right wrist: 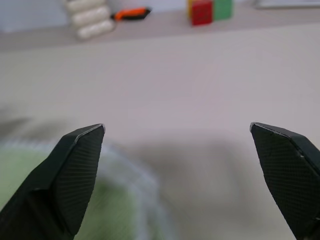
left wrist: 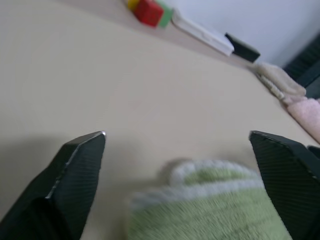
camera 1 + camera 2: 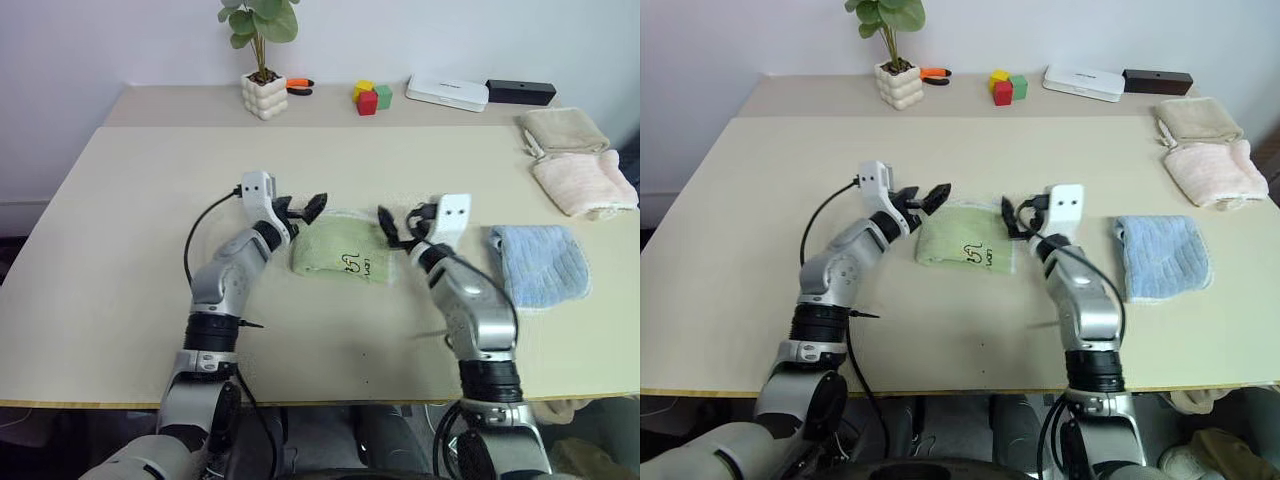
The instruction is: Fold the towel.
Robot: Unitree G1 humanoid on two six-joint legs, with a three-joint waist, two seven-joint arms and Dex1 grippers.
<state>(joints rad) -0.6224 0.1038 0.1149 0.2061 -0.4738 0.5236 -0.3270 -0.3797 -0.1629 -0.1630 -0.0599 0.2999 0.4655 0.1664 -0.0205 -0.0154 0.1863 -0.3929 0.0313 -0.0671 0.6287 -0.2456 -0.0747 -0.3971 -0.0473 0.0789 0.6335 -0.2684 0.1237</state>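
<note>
The towel [image 3: 342, 252], light green with a whitish edge and a small dark embroidered mark, lies folded into a compact rectangle at the middle of the table [image 3: 120, 250]. My left gripper [image 3: 300, 207] hovers at its far left corner, open, and nothing is between its fingers [image 2: 80, 165]. In the left wrist view the towel [image 2: 210, 210] lies just below and between those fingers. My right gripper [image 3: 400, 222] sits at the far right corner, also open and empty. The right wrist view has the towel's [image 1: 30, 190] edge beside one finger [image 1: 75, 165].
A light blue towel [image 3: 540, 262] lies right of my right arm. Pink [image 3: 585, 180] and beige [image 3: 563, 128] folded towels sit at the far right edge. Along the back stand a potted plant [image 3: 264, 95], an orange tool [image 3: 298, 86], coloured blocks [image 3: 370, 97], a white box [image 3: 447, 92] and a black box [image 3: 520, 92].
</note>
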